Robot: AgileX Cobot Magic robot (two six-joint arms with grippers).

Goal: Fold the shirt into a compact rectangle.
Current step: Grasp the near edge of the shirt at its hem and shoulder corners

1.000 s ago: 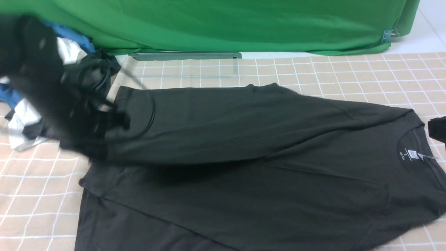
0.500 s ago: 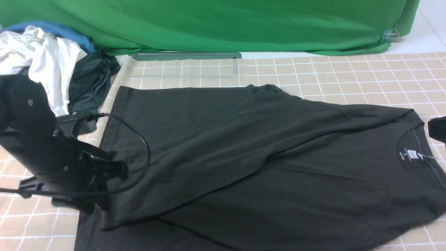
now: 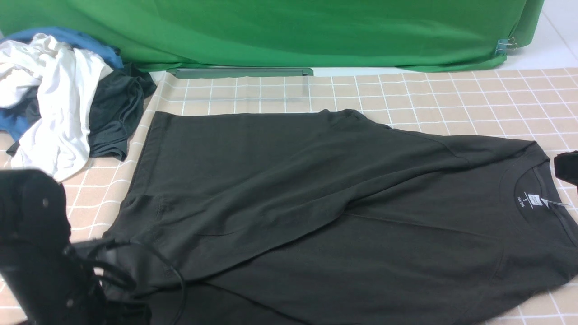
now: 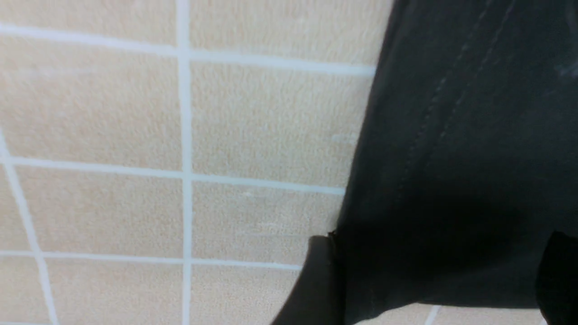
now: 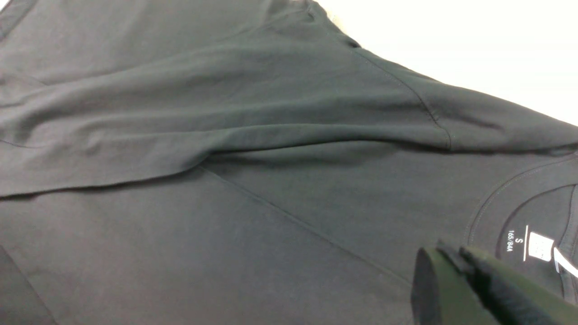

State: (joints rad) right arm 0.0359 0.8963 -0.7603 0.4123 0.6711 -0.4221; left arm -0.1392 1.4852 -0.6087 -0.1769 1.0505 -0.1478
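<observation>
Shirt (image 3: 316, 189) half-folded on tabletop (image 3: 451, 95)

Spread wide, far side laid over. Heaped garments (image 3: 67, 99) just beside far-left corner. Left tool (image 4: 438, 243) gaping over hem, empty, pulled nearer than a second ago; right tool (image 5: 447, 255) pinched shut, empty, above collar (image 5: 519, 212).

Garment pile (image 3: 58, 108) behind-left of shirt (image 3: 316, 203)

White neck print (image 5: 518, 241) inside the shirt (image 5: 253, 225) collar reads "S" and "165/84A". The small square label (image 5: 541, 247) next to it is too blurred to read.
</observation>
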